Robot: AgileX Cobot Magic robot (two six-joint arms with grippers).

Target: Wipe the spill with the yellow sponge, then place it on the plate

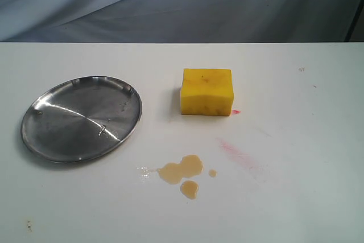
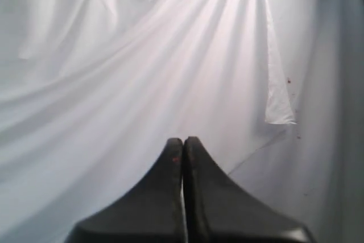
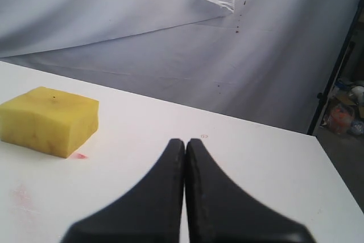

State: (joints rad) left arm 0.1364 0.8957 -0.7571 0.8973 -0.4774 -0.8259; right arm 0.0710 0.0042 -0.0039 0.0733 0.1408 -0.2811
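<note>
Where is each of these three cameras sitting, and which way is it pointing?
Exterior: raised at the table's near side, looking down over plate, sponge and spill toward grey cloth; no robot part shows.
Left wrist: behind the shut left hand, facing draped white cloth only.
Right wrist: low over the table, behind the shut right hand, facing the sponge.
Exterior and right wrist share the sponge.

The tabletop point(image 1: 318, 209) runs past three picture edges, its near corners unseen. The left fingers point(image 2: 162, 197) and right fingers point(image 3: 159, 197) are soft-focused, their bases cropped. Whether the pink-red mark point(image 1: 236, 111) runs under the yellow sponge point(image 1: 207, 92) cannot be told. A dark speck point(image 1: 29, 226) by the tabletop's near edge is too small to identify. Blurred clutter point(image 3: 341, 119) beyond the tabletop's edge is unreadable
</note>
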